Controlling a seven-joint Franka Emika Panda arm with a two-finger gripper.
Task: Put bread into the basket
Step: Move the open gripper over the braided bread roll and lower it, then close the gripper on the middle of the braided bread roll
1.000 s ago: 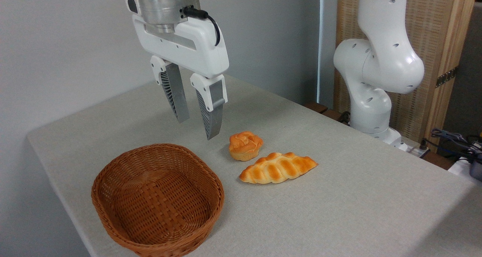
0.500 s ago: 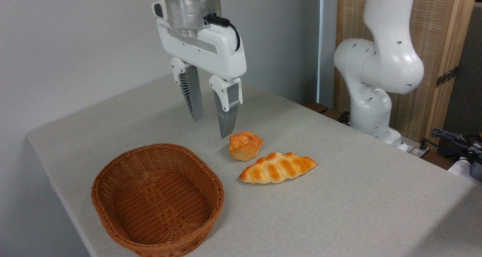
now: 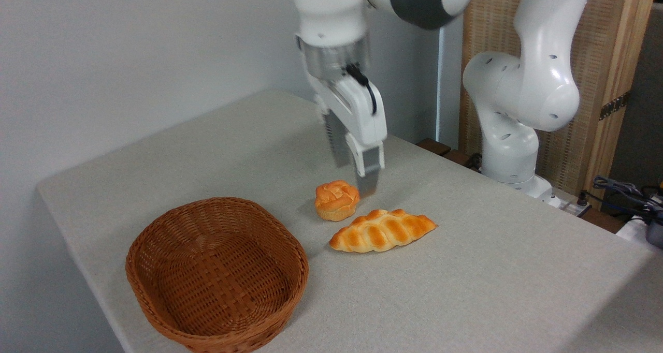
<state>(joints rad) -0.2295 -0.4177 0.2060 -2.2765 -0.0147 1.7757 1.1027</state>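
Bread [image 3: 382, 231] just beside orange bun [image 3: 336, 200]

No lettering, label, brand mark or number can be read anywhere in the camera view.

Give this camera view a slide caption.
End effector above bun, near braided loaf; wicker basket empty.
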